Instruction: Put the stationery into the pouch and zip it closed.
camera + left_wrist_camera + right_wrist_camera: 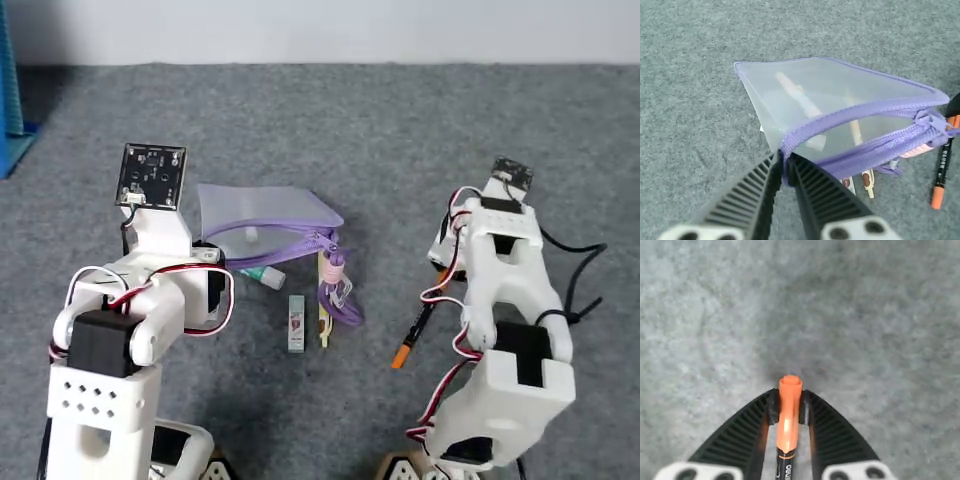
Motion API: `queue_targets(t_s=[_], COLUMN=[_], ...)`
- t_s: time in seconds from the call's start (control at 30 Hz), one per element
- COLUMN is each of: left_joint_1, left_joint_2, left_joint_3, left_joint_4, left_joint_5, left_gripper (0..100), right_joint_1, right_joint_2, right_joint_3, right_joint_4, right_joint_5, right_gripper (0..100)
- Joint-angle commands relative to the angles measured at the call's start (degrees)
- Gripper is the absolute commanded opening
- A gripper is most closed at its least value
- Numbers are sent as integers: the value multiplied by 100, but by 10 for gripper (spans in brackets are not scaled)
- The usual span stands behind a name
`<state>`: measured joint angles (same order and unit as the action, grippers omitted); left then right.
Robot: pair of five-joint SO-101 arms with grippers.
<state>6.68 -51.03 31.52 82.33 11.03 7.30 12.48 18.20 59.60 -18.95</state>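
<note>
A translucent purple-zipped pouch point(262, 222) lies between the arms with its mouth gaping. My left gripper point(785, 169) is shut on the zipper edge at the pouch's point(840, 95) corner, beside the left arm point(205, 258). My right gripper point(788, 405) is shut on the orange end of a black pen point(788, 427). That pen point(412, 335) slants down from under the right arm, its other orange end near the carpet. Loose by the pouch mouth lie a small grey stick point(296, 322), a cream pen point(323, 305) and a teal-capped item point(265, 273).
A purple wrist strap point(342, 302) loops out from the zipper end over the loose stationery. Grey carpet covers the table, with open room at the back and between the pouch and the right arm. A blue object point(12, 90) stands at the far left edge.
</note>
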Motion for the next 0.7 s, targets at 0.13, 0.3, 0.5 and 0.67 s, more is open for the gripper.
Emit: queue_targets(t_s=[0.13,0.3,0.5,0.67], left_joint_1=[35,35,35,35], left_joint_2=[26,9,26,26], left_joint_3=[-198,-198,-198,-198], left_joint_4=[-26,-26,-26,9], left_joint_5=[35,44,44,53], left_gripper=[13,13,13,13], right_joint_1=[-40,-312,-910,-1464], right_joint_2=[-716,-1780,-3222,-4207], right_joint_3=[-369,-369,-360,-360], right_joint_4=[884,1789,2677,3310], right_joint_5=[360,571,563,545], right_gripper=[8,8,8,8])
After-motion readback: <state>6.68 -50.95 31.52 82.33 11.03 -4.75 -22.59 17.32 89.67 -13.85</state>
